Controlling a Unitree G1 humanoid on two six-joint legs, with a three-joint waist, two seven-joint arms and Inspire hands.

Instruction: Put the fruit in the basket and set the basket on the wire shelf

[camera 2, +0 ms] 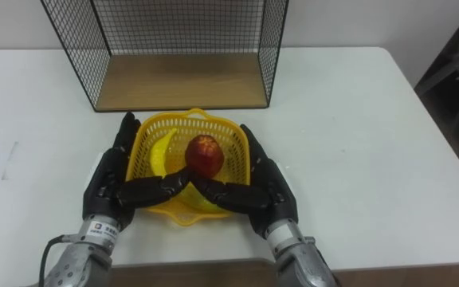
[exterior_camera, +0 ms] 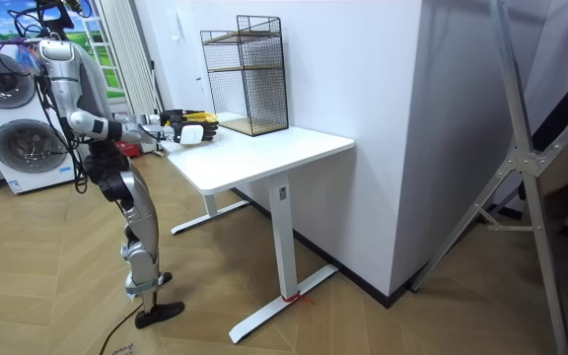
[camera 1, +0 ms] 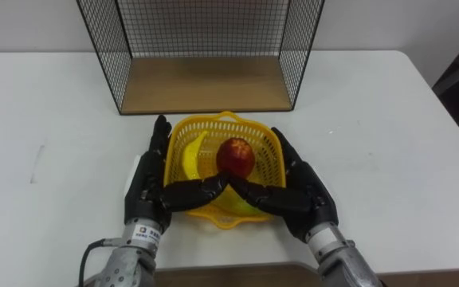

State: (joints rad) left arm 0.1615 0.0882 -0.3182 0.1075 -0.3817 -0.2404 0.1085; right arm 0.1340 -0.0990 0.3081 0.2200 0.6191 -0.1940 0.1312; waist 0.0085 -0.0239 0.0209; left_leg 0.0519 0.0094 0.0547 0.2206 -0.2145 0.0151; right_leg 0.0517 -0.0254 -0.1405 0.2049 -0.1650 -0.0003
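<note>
On the white table (camera 1: 389, 119), at its far edge, stands the wire shelf (camera 1: 205, 84), open front facing the robot and its wooden floor bare. Just in front of the opening sits the yellow basket (camera 1: 268, 147), its far rim near the shelf's lip but apart from it. In the room view the robot stands at the table's long side with both arms reached out over the top.

The left hand (camera 1: 146, 187) lies along the basket's left wall and the right hand (camera 1: 305, 191) along its right wall. Both are open, fingers straight and pointing toward the shelf, with the thumbs (camera 1: 198, 191) stretched across the near rim until they almost meet. Nothing is curled round the rim, so the hold looks like a squeeze between two flat hands. Whether the basket is off the table yet cannot be told.

Inside, the banana (camera 1: 190, 155) rests against the left wall and the apple (camera 1: 235, 156) sits beside it, toward the middle. The fruit part looks done, and what remains is carrying the basket in.

To do that well, keep the pressure even on both sides, since the thin plastic walls will likely flex and could slip out. Lift only enough to clear the shelf's front edge and keep the basket level so the apple does not roll. Push straight forward, centred between the mesh sides, because the hands add width and may catch the wire.
</note>
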